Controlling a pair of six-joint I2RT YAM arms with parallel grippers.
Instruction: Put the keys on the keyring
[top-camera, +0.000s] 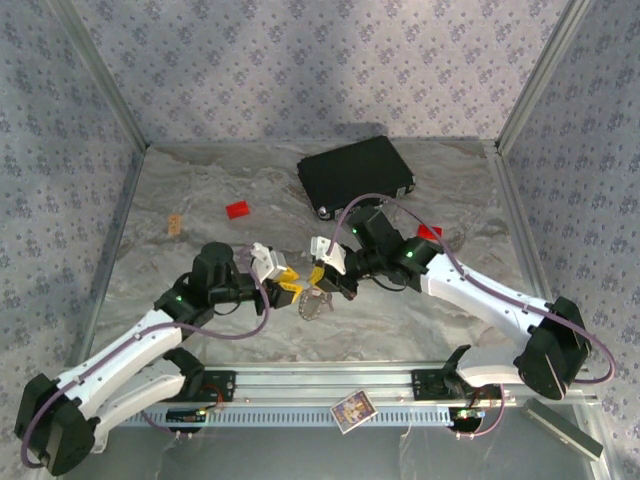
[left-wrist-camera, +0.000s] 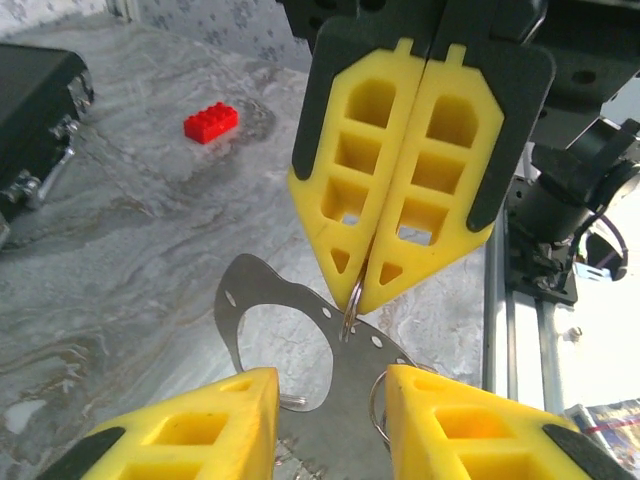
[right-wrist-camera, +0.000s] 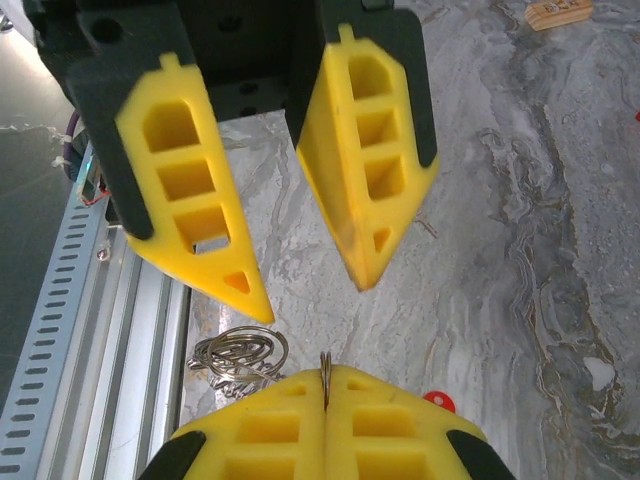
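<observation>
Since my right claw clenches the ring by its thin edge, at six o'clock above the table, it could twist free. My left claw, open and empty, might tug it.

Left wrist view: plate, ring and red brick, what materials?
Plate: looks like thin sheet metal, with a dull grey finish, flat with small punched holes. Ring: likely steel wire, thin and shiny with bright glints. Brick: probably moulded plastic, glossy red, with studs on top.
</observation>
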